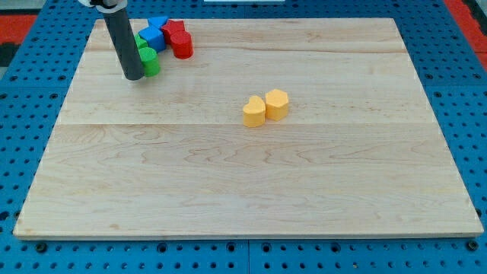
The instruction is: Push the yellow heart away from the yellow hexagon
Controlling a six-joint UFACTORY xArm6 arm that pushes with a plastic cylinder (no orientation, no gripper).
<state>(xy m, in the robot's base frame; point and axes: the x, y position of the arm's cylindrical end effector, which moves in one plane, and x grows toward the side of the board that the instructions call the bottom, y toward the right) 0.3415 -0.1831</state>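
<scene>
The yellow heart [253, 111] sits near the middle of the wooden board [243, 183]. The yellow hexagon [277, 103] stands right beside it on its right, touching or nearly touching. My tip [135, 77] is at the view's upper left, far from both yellow blocks, resting on the board just left of a green block [150, 62].
A cluster of blocks lies at the view's top left: two green ones by the rod, blue blocks [154, 32], and red blocks [179, 39]. Blue pegboard [30, 84] surrounds the board.
</scene>
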